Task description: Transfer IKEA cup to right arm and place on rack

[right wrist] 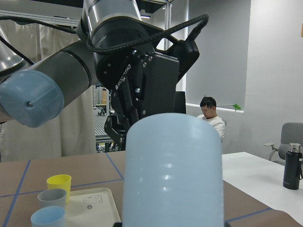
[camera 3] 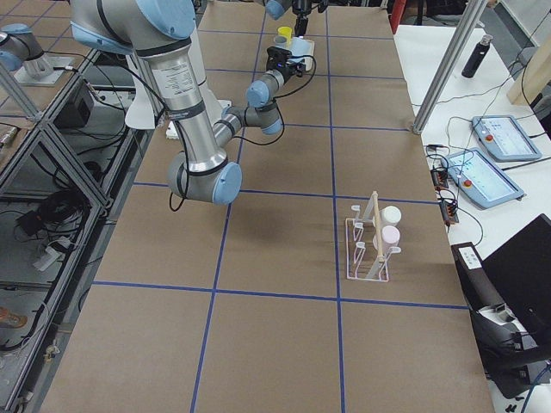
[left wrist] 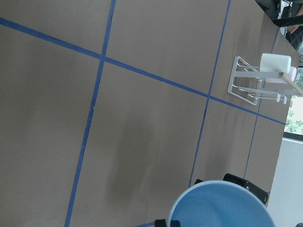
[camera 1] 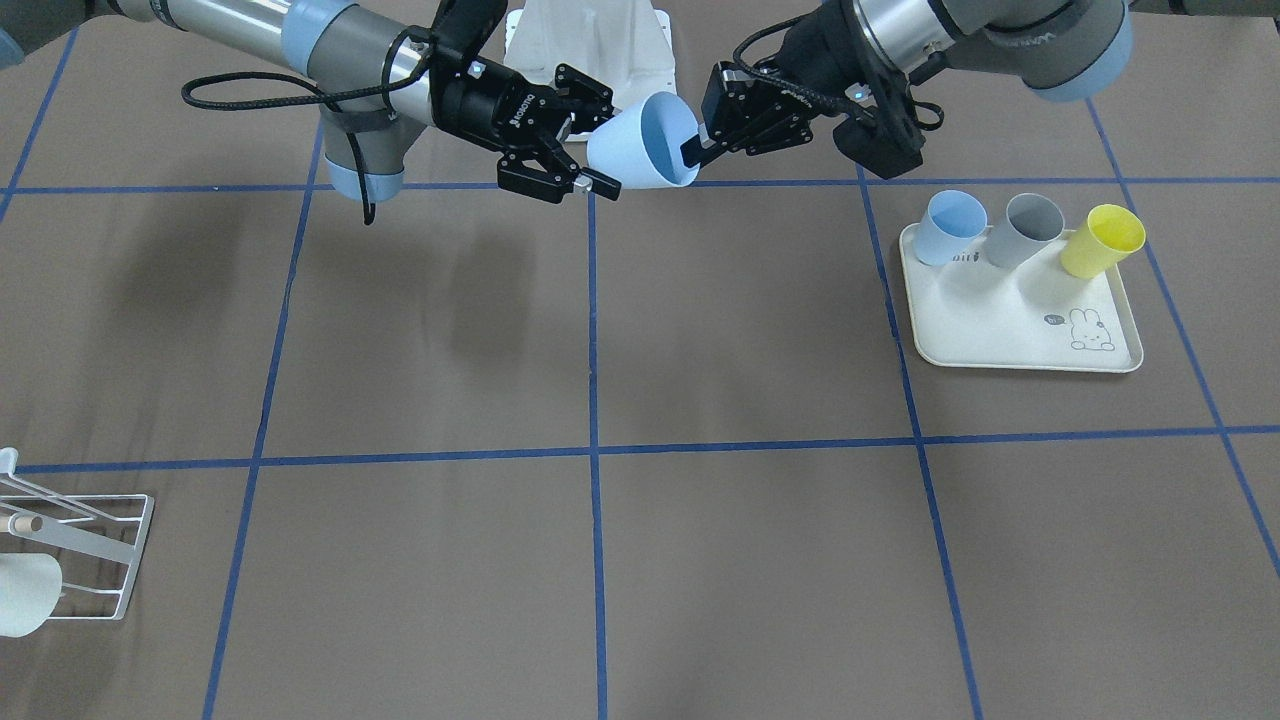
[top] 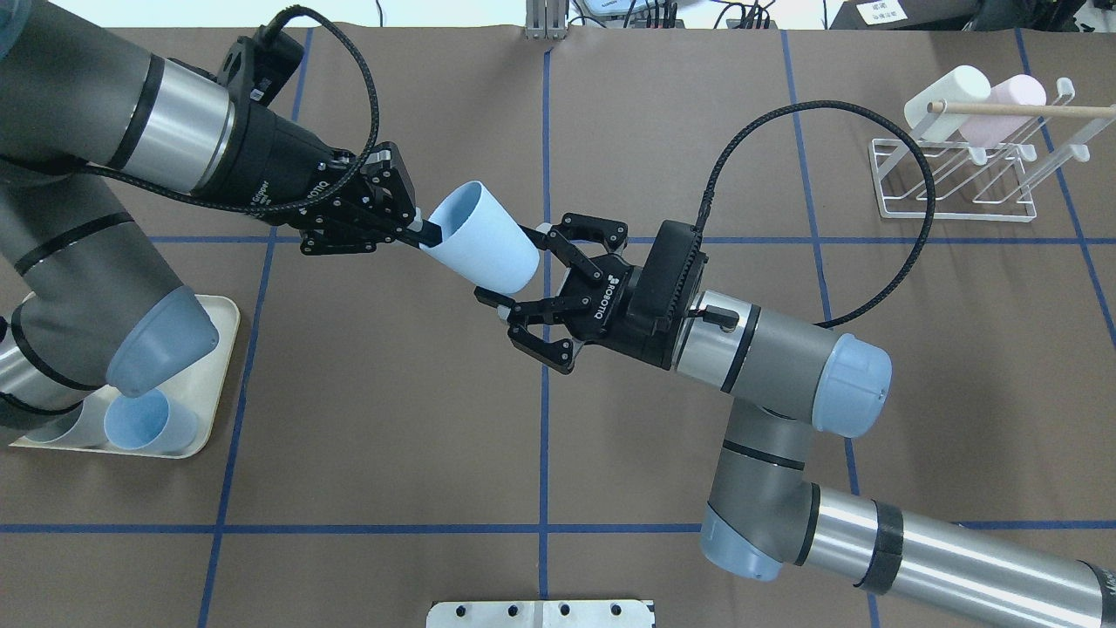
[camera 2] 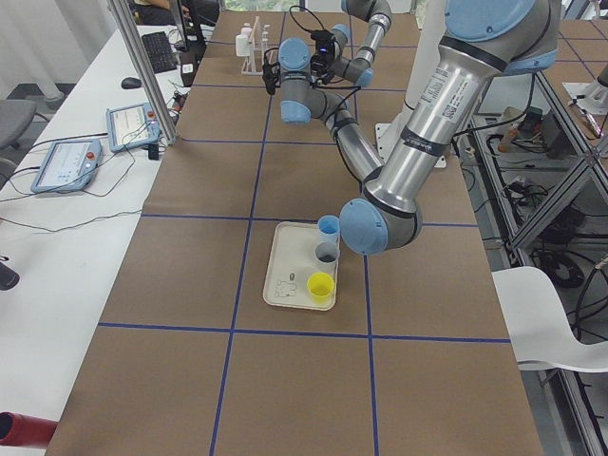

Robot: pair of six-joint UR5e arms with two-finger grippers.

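Cup: the IKEA cup (top: 484, 249), light blue, hangs in the air over the table (camera 1: 750, 330) between the two arms. It lies tipped on its side, mouth toward the left gripper (top: 427, 234) and closed end toward the right gripper (top: 510, 262).
Left grip: the left gripper is pinching the rim, with one finger inside the mouth and the other on the outer wall.
Right grip: the jaws are spread wide, one finger on each side of the cup's closed end. From here I cannot tell whether the pads touch the wall.
Right arm: the right arm (top: 785, 349) reaches in low across the table, a black cable looping up from its wrist.
Rack: the rack (top: 959, 215) stands near the far edge on the robot's right, well apart from the held cup. A white cup (top: 946, 94) and a pink cup (top: 1007, 109) lie on its prongs under the wooden dowel (top: 1072, 111).
Tray: the cream tray (camera 1: 1020, 330) with a rabbit print sits on the robot's left. A blue cup (camera 1: 950, 225), a grey cup (camera 1: 1030, 228) and a yellow cup (camera 1: 1100, 240) stand in a row along one edge.
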